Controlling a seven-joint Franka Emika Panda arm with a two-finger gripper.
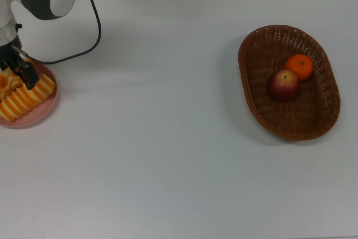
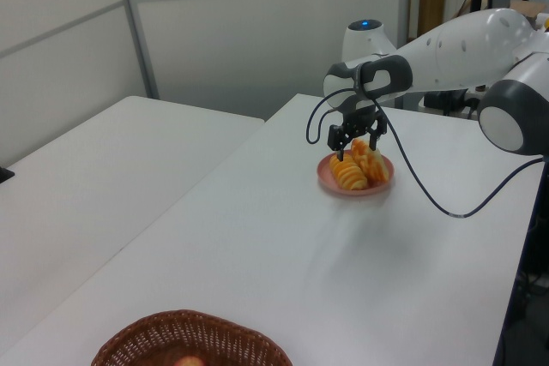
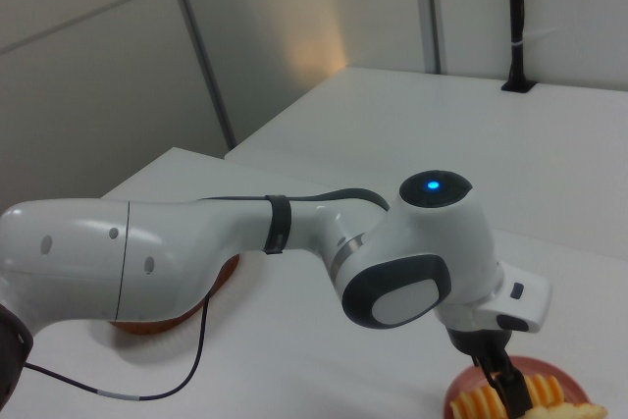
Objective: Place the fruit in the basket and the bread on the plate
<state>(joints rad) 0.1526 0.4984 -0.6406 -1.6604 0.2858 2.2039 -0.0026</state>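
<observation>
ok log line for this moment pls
fruit: in basket | bread: on plate | tool: open, over plate

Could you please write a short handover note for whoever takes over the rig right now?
Claw: open, just above the pink plate, holding nothing.
Striped roll lies on the plate; the second roll lies beside it there.
Apple and tangerine sit touching in the wicker basket.
Done: fruit in the basket, bread on the plate.
Left: nothing to place; probably only lift the arm clear.
</observation>
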